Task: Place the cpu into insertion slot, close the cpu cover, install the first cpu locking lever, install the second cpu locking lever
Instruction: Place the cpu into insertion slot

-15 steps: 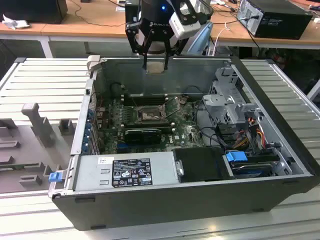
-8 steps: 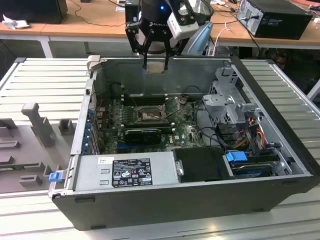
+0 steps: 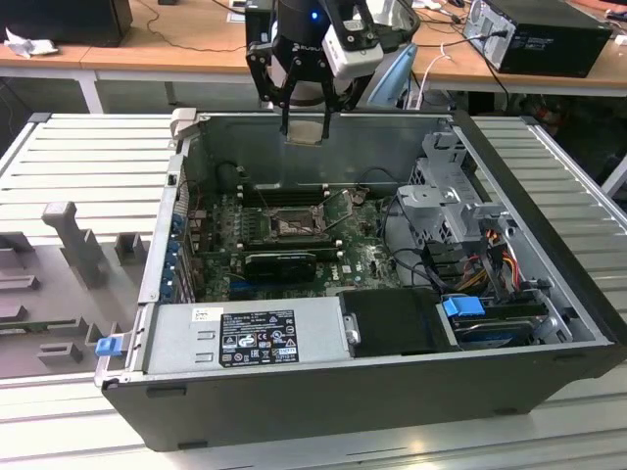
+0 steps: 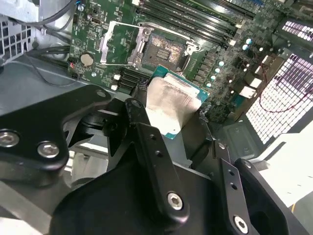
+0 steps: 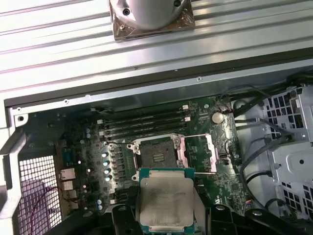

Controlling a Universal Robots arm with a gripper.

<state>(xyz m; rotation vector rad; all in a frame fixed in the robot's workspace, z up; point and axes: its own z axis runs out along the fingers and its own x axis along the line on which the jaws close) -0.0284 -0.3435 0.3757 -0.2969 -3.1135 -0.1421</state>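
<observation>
The gripper (image 3: 305, 124) is clamped on the cpu (image 5: 166, 200), fingers (image 4: 143, 122) against its opposite edges and its pale metal top showing in both wrist views. It hangs high over the open computer case (image 3: 392, 392). Beneath it, well apart from the chip, the insertion slot (image 5: 156, 159) lies bare on the green motherboard (image 5: 222, 183). The cpu cover (image 5: 184, 152) is swung open just beside the slot.

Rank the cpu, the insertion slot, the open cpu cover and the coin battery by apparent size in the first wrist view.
1. cpu, though it is nearest the camera.
2. insertion slot and cpu cover, about alike.
3. coin battery.
</observation>
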